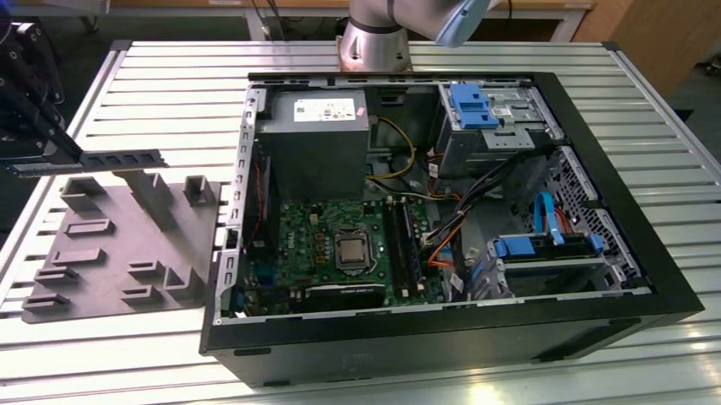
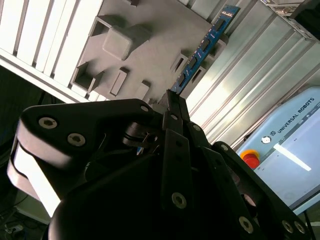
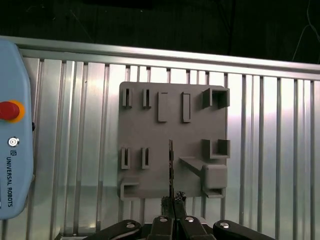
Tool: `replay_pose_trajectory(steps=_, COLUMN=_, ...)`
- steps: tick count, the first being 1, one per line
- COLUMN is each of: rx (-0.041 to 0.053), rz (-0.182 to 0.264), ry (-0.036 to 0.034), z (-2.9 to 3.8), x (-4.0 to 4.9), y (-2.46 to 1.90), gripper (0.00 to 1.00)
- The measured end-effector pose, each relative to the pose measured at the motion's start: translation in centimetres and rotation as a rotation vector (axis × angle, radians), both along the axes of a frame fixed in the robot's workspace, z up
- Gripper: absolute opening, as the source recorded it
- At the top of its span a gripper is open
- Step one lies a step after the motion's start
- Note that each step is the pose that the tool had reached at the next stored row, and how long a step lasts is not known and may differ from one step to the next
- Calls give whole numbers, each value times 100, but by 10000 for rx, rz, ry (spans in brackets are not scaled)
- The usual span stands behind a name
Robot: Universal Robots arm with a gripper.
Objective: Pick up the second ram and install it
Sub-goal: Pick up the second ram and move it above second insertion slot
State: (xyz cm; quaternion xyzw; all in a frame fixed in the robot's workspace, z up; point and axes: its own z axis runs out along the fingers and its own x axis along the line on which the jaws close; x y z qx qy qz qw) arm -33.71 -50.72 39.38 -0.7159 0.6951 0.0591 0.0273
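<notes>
The second ram (image 1: 118,159) is a thin dark stick held level above the grey tray (image 1: 113,253) at the exterior view's left. My gripper (image 1: 59,159) is shut on the middle of it. In the second wrist view the ram (image 2: 200,47) shows its blue board and black chips, reaching out from the shut fingertips (image 2: 172,100) over the tray (image 2: 145,45). In the first wrist view the ram (image 3: 171,165) appears edge-on above the tray (image 3: 150,130), clamped in my gripper (image 3: 173,204). The long black motherboard slots (image 1: 403,245) lie inside the open computer case (image 1: 451,337).
The case holds a grey power supply (image 1: 312,139), a green motherboard (image 1: 338,245), blue drive brackets (image 1: 474,105) and orange and blue cables (image 1: 445,245). A pale blue pendant with a red button (image 3: 12,135) lies beside the tray. The table (image 1: 169,76) is ribbed metal.
</notes>
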Motion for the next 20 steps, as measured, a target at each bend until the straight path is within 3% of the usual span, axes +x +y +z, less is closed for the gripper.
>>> replay_pose_trajectory(steps=20, rx=0, rz=0, ry=0, z=0, x=137, y=0, gripper=12)
